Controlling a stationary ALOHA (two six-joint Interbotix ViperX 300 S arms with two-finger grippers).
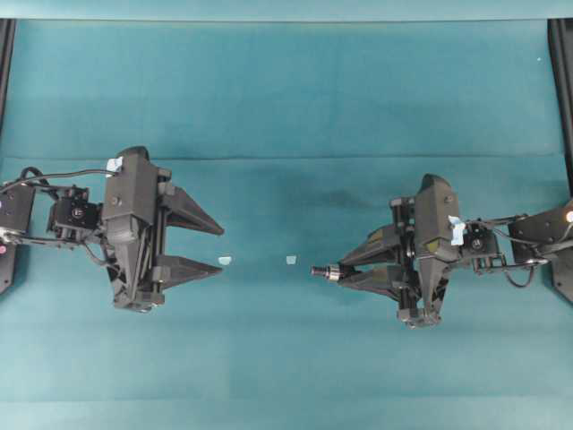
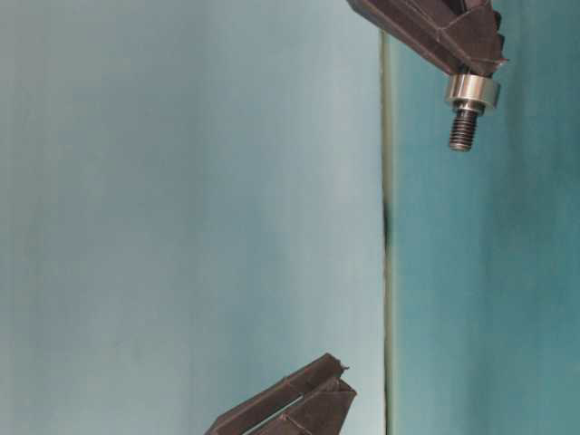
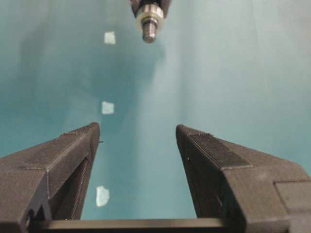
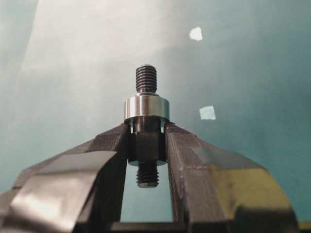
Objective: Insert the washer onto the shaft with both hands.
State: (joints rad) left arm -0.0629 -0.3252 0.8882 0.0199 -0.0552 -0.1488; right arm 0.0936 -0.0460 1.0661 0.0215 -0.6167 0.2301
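The silvery washer [image 4: 146, 108] sits on the dark shaft [image 4: 146, 79], just above the fingertips of my right gripper [image 4: 146, 127], which is shut on the shaft's thicker middle section. Threaded ends stick out in front of and behind the grip. In the overhead view the shaft [image 1: 320, 270] points left out of the right gripper [image 1: 345, 269], with the washer [image 1: 333, 271] on it. My left gripper [image 1: 222, 247] faces it from the left, open and empty. The left wrist view shows its wide gap [image 3: 137, 128] with the washer [image 3: 149, 13] far ahead.
Small pale tape squares [image 1: 225, 260] [image 1: 291, 260] lie on the teal cloth between the two grippers. Black frame posts [image 1: 4, 54] [image 1: 562, 54] stand at the far corners. A fold line crosses the cloth behind the arms.
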